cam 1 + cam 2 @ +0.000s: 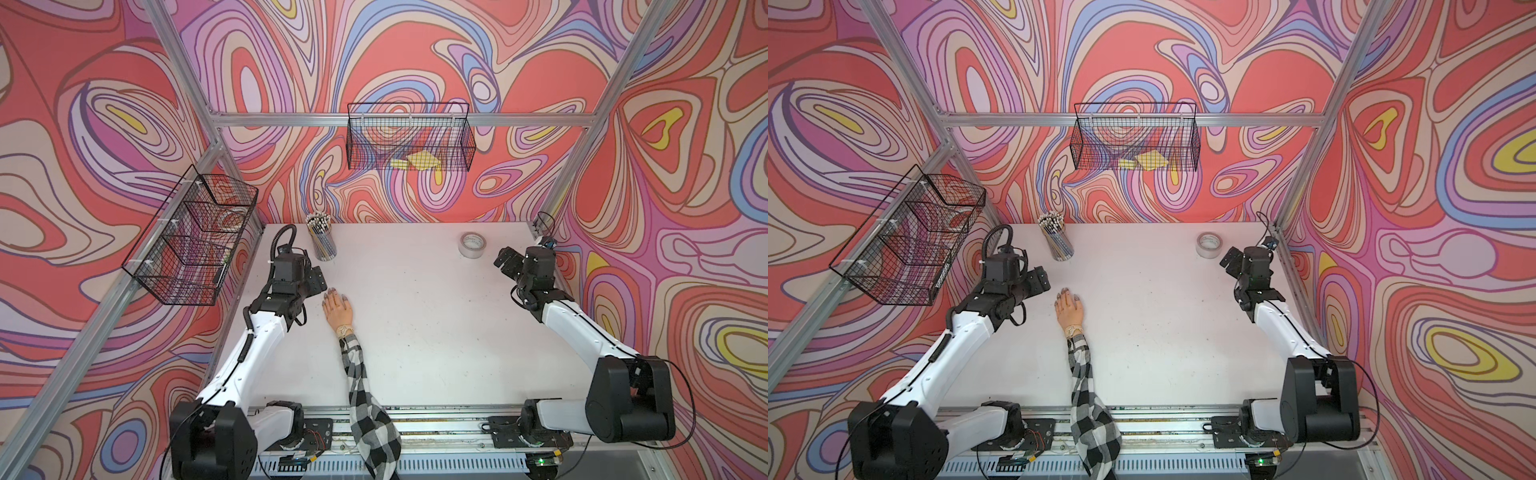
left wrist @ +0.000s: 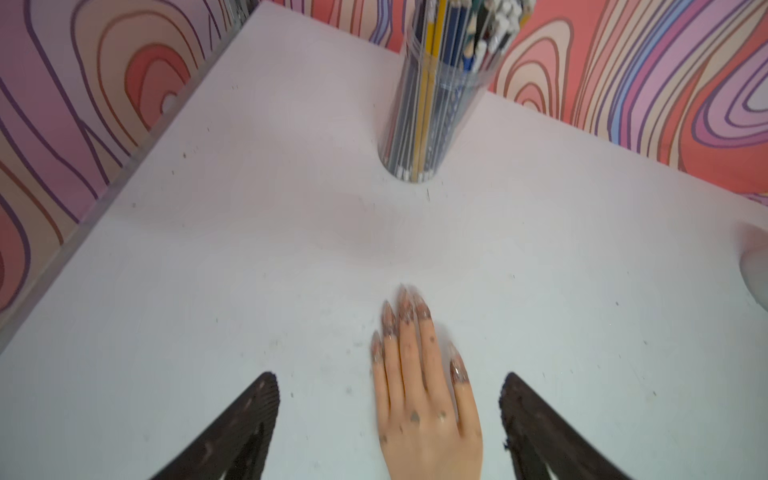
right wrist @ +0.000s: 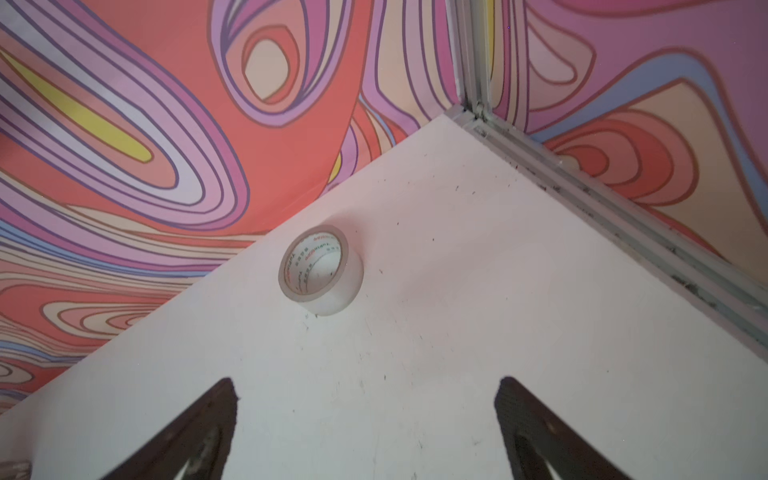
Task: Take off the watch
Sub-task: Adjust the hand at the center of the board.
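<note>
Our left gripper (image 2: pixel 389 376) and right gripper (image 3: pixel 366 380) both gape empty; the small beige-strapped wristwatch (image 1: pixel 344 331) circles the wrist of the flesh-toned mannequin hand (image 1: pixel 337 309).

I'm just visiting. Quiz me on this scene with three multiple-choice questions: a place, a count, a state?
1. Where is the watch? A) in a drawer B) on the wrist of the fake hand C) on a hook
2. How many wire baskets hang up? A) two B) four C) none
3. The left pincer is: A) shut on a spoon B) shut on the watch C) open, empty

Answers: B, its dial sits between the hand and the checked sleeve; A, one hangs at the side, one at the back; C, its jaws stand wide apart, flanking the hand.
</note>
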### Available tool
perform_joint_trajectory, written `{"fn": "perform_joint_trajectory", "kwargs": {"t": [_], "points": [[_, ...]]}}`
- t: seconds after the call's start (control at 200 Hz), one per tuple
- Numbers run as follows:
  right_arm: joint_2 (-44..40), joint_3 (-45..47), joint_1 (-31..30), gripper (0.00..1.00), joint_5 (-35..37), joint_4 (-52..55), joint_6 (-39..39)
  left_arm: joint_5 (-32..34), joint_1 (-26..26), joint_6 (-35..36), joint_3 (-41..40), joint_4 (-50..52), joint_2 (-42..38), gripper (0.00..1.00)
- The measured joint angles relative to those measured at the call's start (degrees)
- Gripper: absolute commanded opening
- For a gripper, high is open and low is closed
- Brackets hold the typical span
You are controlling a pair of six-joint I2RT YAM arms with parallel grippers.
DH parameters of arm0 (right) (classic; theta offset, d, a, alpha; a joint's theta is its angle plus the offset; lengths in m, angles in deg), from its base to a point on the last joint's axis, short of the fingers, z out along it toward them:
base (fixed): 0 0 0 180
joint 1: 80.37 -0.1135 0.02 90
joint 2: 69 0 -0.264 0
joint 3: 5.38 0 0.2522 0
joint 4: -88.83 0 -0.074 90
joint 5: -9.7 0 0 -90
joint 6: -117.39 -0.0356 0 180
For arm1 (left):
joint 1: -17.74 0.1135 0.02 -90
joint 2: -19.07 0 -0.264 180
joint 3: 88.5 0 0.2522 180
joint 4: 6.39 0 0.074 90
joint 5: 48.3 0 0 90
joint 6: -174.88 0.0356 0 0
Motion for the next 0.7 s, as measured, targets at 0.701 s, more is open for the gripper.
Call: {"fn": "perform_joint_trajectory", "kwargs": {"t": [0.701], "points": [[2.93, 0.94, -25.05, 0.94, -9.79, 12.28, -5.25, -2.95, -18.18, -24.44, -15.37, 13.18, -7.74, 0.88]]}}
